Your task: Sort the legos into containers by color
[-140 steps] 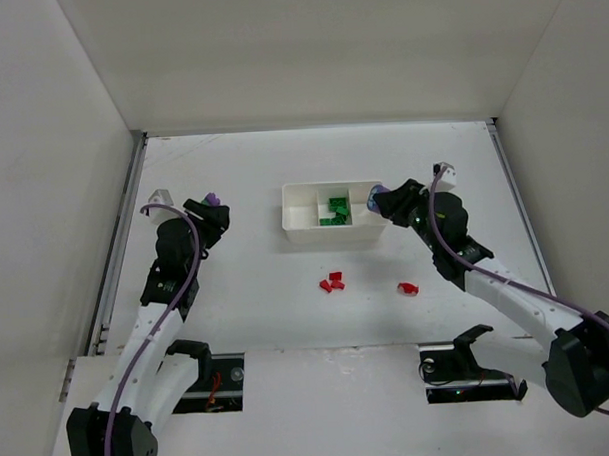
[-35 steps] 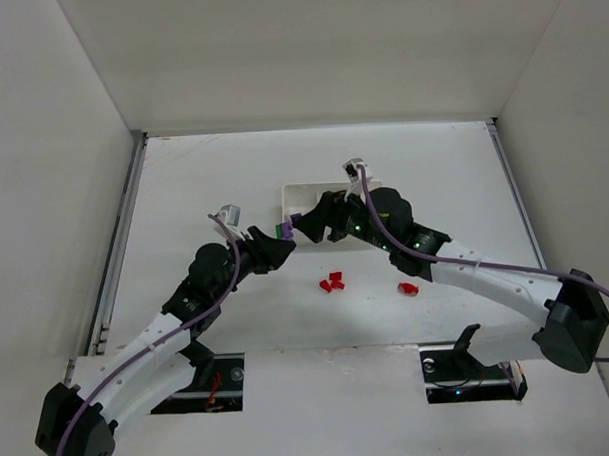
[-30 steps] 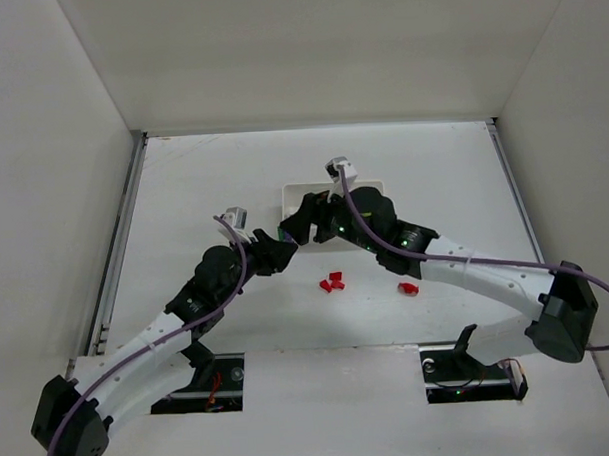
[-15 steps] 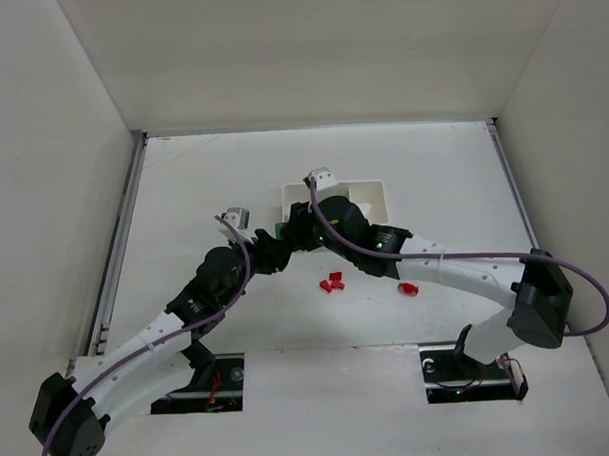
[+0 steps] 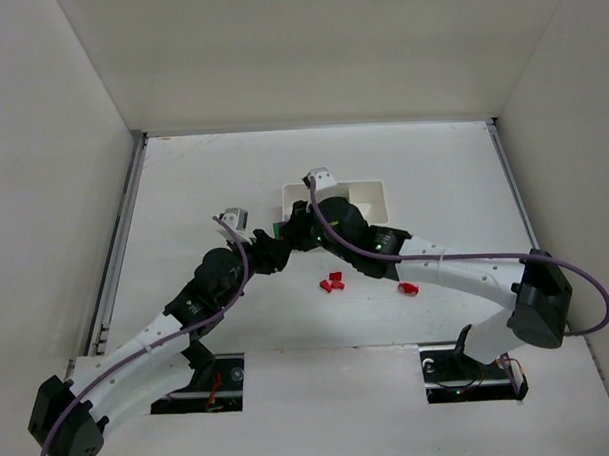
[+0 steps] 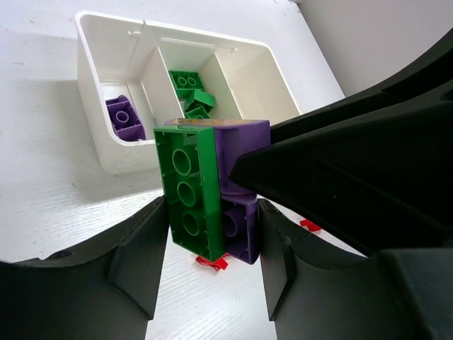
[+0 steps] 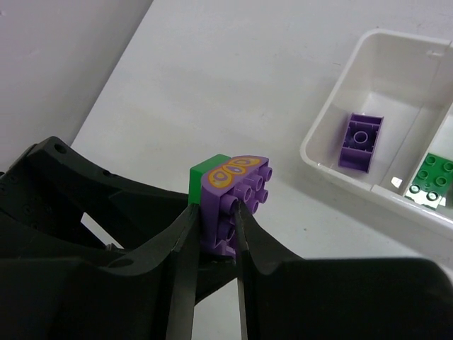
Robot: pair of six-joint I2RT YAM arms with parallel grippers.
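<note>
A green brick (image 6: pixel 185 191) and a purple brick (image 6: pixel 241 142) are stuck together. My left gripper (image 6: pixel 211 205) is shut on the pair, one finger on each outer side. My right gripper (image 7: pixel 216 212) is shut on the purple brick (image 7: pixel 233 180), with the green brick (image 7: pixel 205 173) behind it. Both grippers (image 5: pixel 282 235) meet just left of the white tray (image 5: pixel 371 190). The tray's (image 6: pixel 92 106) left compartment holds one purple brick (image 6: pixel 124 119), and its middle compartment holds green bricks (image 6: pixel 191 88). Red bricks (image 5: pixel 332 282) lie on the table.
One more red brick (image 5: pixel 408 287) lies to the right, under my right arm. My right arm stretches across the tray's front and covers much of it from above. The tray's right compartment (image 6: pixel 248 78) looks empty. White walls enclose the table.
Over the last second my right gripper has closed on the purple brick. In the last half second nothing has visibly moved.
</note>
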